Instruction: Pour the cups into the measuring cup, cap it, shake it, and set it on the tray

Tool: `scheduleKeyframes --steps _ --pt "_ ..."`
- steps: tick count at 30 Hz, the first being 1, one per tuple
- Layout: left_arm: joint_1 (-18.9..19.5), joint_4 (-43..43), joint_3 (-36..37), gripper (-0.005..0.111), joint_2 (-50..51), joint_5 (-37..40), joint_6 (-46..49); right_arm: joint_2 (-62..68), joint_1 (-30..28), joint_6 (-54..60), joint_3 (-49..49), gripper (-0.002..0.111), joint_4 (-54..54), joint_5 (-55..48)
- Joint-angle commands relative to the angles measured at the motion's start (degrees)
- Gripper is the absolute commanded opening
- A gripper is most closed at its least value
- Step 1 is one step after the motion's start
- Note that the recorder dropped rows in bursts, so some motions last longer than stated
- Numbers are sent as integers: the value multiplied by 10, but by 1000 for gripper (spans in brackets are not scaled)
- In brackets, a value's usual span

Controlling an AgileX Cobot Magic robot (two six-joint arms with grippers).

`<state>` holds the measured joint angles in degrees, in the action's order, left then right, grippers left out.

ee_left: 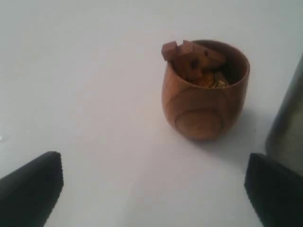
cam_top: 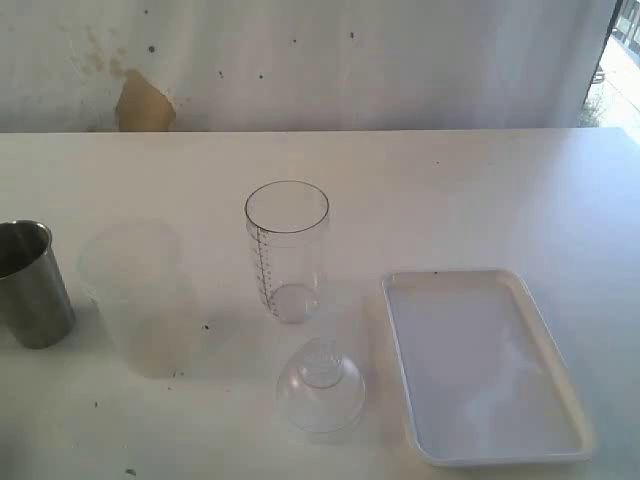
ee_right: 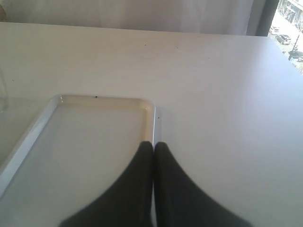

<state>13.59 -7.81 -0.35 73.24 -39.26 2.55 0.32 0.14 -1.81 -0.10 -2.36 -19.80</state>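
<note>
The measuring cup (cam_top: pixel 287 250) is stood upright, mouth up and empty, near the middle of the table (cam_top: pixel 480 190). The cap (cam_top: pixel 320 388) is set just toward the near edge, the tray (cam_top: pixel 470 360) by the right near corner. The left gripper (ee_left: pixel 154 165) is spread wide, gripping nothing, before the wooden cup (ee_left: pixel 203 109), in which brown blocks (ee_left: pixel 189 56) and gold bits (ee_left: pixel 213 81) are held. The right gripper (ee_right: pixel 153 147) is pressed together above the tray's rim.

This looks like a plain test room or lab, not a home or a kitchen. The wide white table (cam_top: pixel 480 180) carries a few props set well apart, such as the measuring cup (cam_top: pixel 287 250) and the tray (cam_top: pixel 480 370). Behind it hangs a white cloth (cam_top: pixel 400 60) with stains and a brown patch (cam_top: pixel 145 103). A window (ee_right: pixel 289 21) at the side shows cars (ee_right: pixel 284 39) far below, so the room is on an upper floor.
</note>
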Motion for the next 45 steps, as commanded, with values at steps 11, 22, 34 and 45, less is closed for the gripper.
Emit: scheduleKeyframes --steps 11,22,34,45 --pt "0 59 -39 105 216 -174 -26 -3 -1 5 1 0 -2 2" --pt "0 60 -98 105 325 -233 -29 -3 -1 5 1 0 -2 2" --pt "0 57 -153 105 397 -257 -26 -3 -1 -6 1 0 -2 2" --pt "0 48 -188 105 412 -267 -26 -3 -1 -6 1 0 -2 2"
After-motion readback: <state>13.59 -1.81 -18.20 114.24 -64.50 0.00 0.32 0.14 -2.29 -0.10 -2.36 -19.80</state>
